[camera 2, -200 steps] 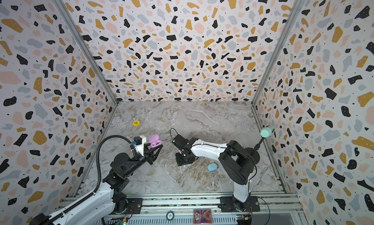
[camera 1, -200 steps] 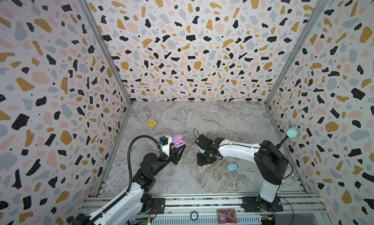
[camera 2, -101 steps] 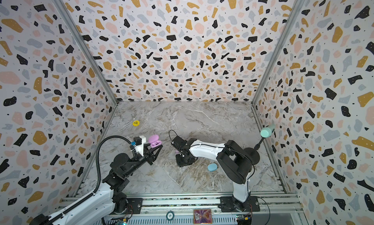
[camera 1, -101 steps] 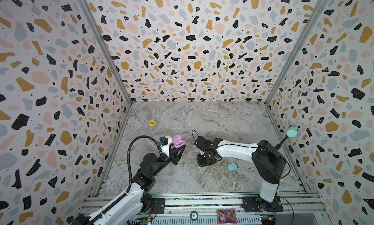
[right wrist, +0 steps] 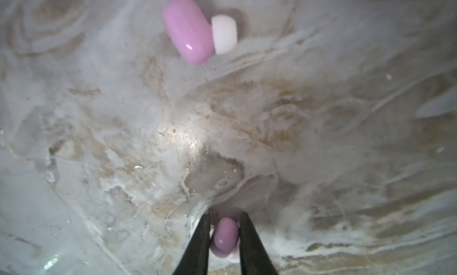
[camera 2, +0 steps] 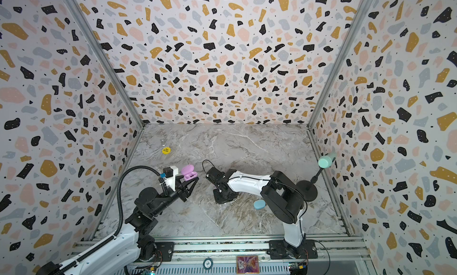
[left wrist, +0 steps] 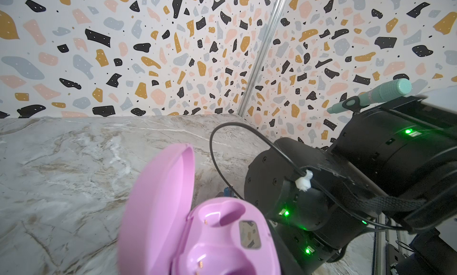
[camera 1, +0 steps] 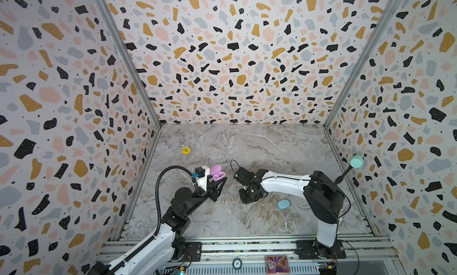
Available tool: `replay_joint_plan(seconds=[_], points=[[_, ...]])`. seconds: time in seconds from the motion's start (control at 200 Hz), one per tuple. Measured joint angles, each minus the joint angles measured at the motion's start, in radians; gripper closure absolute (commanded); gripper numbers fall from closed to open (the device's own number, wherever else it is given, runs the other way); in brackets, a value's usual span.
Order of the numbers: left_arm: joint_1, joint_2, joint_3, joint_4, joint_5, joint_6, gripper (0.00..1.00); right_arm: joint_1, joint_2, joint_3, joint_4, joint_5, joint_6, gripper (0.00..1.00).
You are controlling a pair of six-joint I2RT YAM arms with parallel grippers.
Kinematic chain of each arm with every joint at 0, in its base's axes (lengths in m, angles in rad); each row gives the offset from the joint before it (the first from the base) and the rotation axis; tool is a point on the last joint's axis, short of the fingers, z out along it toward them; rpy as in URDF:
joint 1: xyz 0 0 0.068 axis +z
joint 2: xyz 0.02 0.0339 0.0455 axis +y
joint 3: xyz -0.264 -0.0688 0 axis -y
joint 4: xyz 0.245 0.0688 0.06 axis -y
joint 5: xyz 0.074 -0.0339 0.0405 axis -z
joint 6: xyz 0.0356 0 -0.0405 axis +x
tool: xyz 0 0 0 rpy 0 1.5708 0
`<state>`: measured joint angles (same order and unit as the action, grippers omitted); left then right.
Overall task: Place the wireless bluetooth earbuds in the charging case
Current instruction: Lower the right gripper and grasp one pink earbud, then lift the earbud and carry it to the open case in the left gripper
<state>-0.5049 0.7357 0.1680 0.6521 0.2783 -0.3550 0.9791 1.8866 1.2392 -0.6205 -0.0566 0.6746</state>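
The right gripper's (right wrist: 225,215) two dark fingers (right wrist: 201,239) were pinched narrow on a pink earbud (right wrist: 223,234), one finger on each flank, down at the marble tabletop (right wrist: 321,137). A second pink earbud (right wrist: 189,30), white tip showing, lay loose on the marble, well apart from the fingers.

In both top views that gripper pointed down at the table near the centre of the frame, its white arm reaching in from the lower right.

Just left of centre, the left gripper (camera 1: 220,181) was clamped on the pink charging case (camera 1: 217,172) and held it raised off the table. The wrist view showed the lid (left wrist: 158,202) standing open and two wells (left wrist: 222,212) facing up.

A blue oval case (camera 1: 283,204), closed, lay on the marble right of centre, near the right arm. A yellow round sticker (camera 1: 185,150) sat toward the table's upper left, and a mint-headed stand (camera 1: 356,161) stood at its right edge.
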Motion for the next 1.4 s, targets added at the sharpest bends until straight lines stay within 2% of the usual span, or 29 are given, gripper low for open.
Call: replay_joint_plan(seconds=[0.571, 0.941, 1.227, 1.397], points=[[0.0, -0.001, 0.0, 0.0, 0.0, 0.0, 0.64, 0.039, 0.022, 0.034, -0.068, 0.057, -0.013, 0.73], [0.0, -0.002, 0.0, 0.0, 0.0, 0.0, 0.64, 0.043, 0.026, 0.04, -0.079, 0.075, -0.014, 0.87], [0.0, 0.017, 0.0, 0.01, 0.02, 0.003, 0.64, 0.032, 0.01, 0.036, -0.069, 0.059, -0.042, 0.89], [0.0, 0.086, 0.003, 0.039, 0.067, 0.003, 0.65, -0.031, -0.12, -0.015, -0.024, -0.022, -0.09, 0.89]])
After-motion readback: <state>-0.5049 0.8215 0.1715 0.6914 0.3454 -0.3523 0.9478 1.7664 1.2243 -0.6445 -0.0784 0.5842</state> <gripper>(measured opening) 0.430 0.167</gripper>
